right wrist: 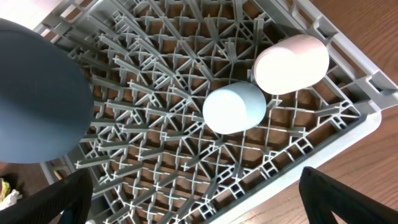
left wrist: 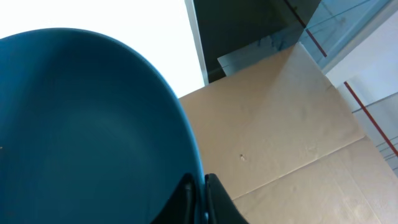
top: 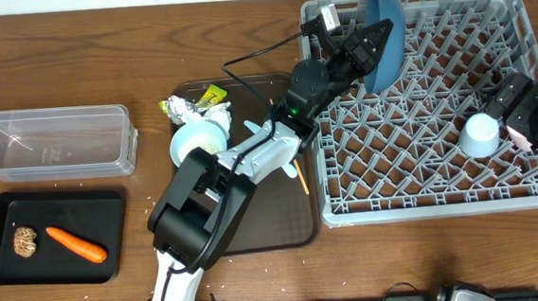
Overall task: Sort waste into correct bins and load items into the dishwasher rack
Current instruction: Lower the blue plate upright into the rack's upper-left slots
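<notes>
My left gripper is shut on the rim of the large blue plate and holds it on edge over the back left of the grey dishwasher rack. In the left wrist view the jaws pinch the plate's edge. My right gripper is open and empty over the rack's right side. The light blue cup and the pink cup stand upside down in the rack. The pale blue bowl, foil, yellow wrapper and chopsticks are on the brown serving tray.
The clear tub stands at the left. In front of it the black tray holds the carrot and the brown chunk. The left arm stretches across the serving tray. The light blue spoon shows partly under it.
</notes>
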Motion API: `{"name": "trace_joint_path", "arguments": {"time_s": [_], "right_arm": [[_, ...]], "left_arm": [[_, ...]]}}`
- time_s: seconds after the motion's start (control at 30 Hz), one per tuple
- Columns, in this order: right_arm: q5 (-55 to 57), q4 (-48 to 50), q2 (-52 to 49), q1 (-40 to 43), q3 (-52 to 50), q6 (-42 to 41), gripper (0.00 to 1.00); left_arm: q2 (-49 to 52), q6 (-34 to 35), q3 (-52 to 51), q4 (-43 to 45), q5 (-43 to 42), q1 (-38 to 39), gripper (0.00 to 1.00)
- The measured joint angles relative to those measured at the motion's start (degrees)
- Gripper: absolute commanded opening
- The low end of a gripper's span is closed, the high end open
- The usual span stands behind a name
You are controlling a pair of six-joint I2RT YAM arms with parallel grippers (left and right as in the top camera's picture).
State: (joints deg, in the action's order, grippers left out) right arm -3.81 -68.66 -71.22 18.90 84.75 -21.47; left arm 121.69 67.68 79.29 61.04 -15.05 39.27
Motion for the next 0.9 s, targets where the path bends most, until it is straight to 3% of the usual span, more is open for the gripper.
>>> {"name": "trace_joint_path", "arguments": {"time_s": [0.3, 0.9], "right_arm": [[0.2, -0.1, 0.0, 0.0, 0.0, 0.0, 0.99], [0.5, -0.5, 0.0, 0.0, 0.0, 0.0, 0.99]], "left_arm": [[1.0, 1.1, 0.0, 6.5, 0.1, 0.0, 0.06], [1.7, 3.3, 0.0, 3.5, -1.9, -1.1, 0.09]]}}
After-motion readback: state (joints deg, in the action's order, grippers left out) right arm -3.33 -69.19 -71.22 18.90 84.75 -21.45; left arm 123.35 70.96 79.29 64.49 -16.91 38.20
